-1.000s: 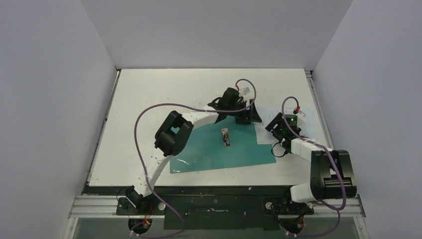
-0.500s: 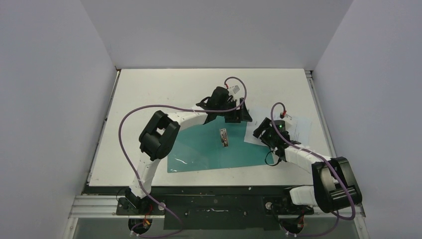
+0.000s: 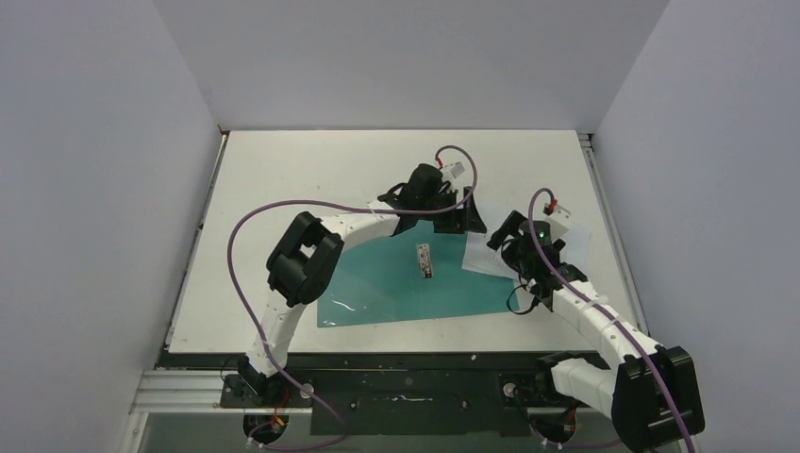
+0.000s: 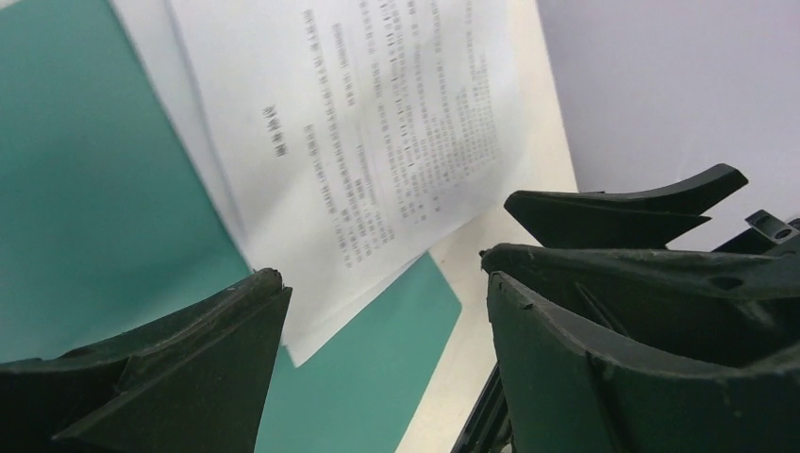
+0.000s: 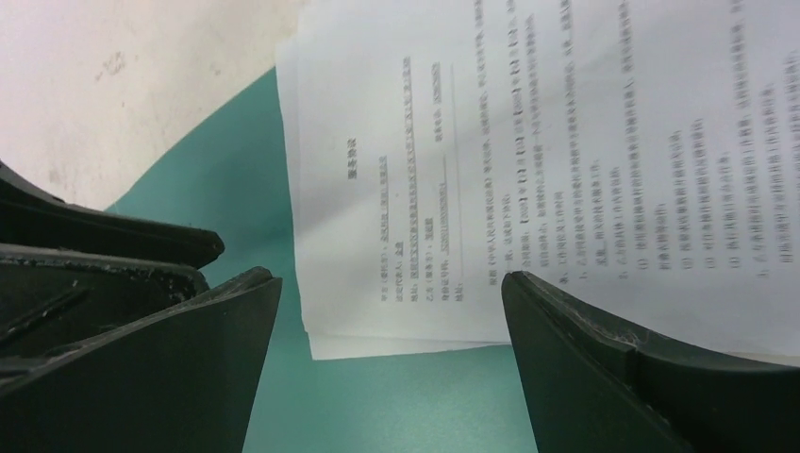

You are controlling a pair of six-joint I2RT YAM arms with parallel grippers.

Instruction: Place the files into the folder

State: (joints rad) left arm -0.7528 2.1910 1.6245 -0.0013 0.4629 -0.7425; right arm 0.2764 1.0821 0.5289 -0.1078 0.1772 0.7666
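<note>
Files (image 5: pixel 528 170) lie just past the spread jaws of my right gripper (image 5: pixel 391 278), one corner overlapping the folder (image 5: pixel 236 189) — my left gripper (image 4: pixel 382 269) gapes too, holding nothing, sheets beyond its jaws.

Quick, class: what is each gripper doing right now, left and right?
Left gripper: open, holding nothing.
Right gripper: open, holding nothing, over the files.
</note>
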